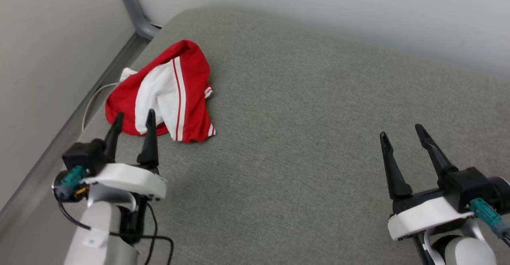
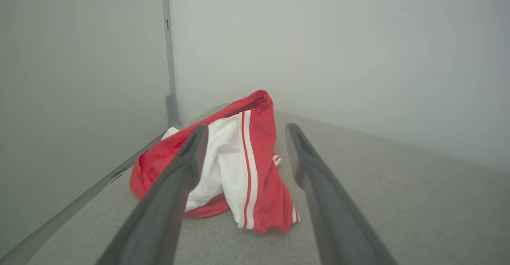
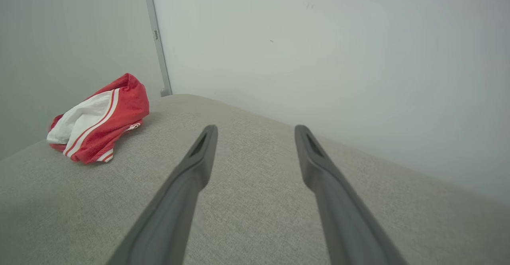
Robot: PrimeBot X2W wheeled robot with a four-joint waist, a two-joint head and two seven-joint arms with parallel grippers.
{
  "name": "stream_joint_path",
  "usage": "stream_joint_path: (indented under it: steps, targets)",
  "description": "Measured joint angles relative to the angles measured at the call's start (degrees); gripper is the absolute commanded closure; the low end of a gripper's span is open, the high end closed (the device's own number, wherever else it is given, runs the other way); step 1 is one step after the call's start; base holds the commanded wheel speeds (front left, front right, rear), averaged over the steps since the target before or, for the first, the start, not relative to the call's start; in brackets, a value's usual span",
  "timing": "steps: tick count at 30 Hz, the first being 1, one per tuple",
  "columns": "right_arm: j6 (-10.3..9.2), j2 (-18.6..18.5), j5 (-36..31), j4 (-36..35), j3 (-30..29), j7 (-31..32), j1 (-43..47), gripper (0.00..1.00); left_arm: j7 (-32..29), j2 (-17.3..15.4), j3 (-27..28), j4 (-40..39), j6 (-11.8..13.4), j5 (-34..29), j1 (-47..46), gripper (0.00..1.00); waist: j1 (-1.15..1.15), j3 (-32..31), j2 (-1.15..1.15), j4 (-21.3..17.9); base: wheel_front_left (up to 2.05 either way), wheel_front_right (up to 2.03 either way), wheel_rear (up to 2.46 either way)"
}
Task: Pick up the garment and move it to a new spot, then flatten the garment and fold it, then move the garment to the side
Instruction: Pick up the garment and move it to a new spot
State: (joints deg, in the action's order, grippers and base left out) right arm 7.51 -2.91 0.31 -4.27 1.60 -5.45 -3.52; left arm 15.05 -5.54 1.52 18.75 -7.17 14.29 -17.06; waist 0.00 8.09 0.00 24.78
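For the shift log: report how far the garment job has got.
Done: nothing yet. The garment lies crumpled near the far left corner of the grey cushion, neither flattened nor folded. In hand: the left gripper, open, points at the heap's near edge and grips nothing. The right gripper is open, well aside. Left: pick up, move, flatten, fold, set aside.

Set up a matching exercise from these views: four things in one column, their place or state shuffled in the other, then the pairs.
Things
1. garment
2. left claw
3. right claw
4. white cable

Place or state
A. open, above the bare grey padded surface, away from the heap
B. crumpled heap near the far left corner
C. open, aimed at the heap
D. curving along the left edge

Pairs: 1-B, 2-C, 3-A, 4-D
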Motion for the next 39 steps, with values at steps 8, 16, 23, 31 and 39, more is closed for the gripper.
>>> stream_joint_path:
  steps: [8,16,23,31,39]
  targets:
    - [0.00,0.0,-1.3,-0.4,-0.4,0.1,-3.3,0.00,-9.1,-7.4,-0.2,14.2,-0.2,7.3,-14.0,0.00,0.00,6.3,0.00,-4.8,0.00,0.00,0.00]
    - [0.00,0.0,-1.2,0.4,-0.7,-1.1,-6.5,0.00,-22.6,-15.4,-3.4,28.3,-0.2,16.8,-22.1,0.00,0.01,12.7,0.00,-10.4,0.00,0.00,0.00]
    - [0.00,0.0,-1.1,1.0,-0.7,-1.6,-8.4,0.00,-32.4,-19.3,-3.1,37.5,-0.4,22.0,-27.4,0.00,0.00,17.5,0.00,-13.6,0.00,0.00,0.00]
    - [0.00,0.0,-1.1,1.7,-0.8,-1.8,-9.3,0.00,-38.8,-20.6,-3.3,43.6,1.7,23.2,-31.5,1.00,-0.01,18.9,0.00,-14.8,0.00,0.00,0.00]
    - [0.00,0.0,-0.5,2.8,-1.2,-2.3,-9.3,0.00,-32.8,-20.4,-4.1,45.5,1.8,22.6,-30.6,1.00,0.00,16.2,0.00,-14.3,0.00,0.00,0.00]
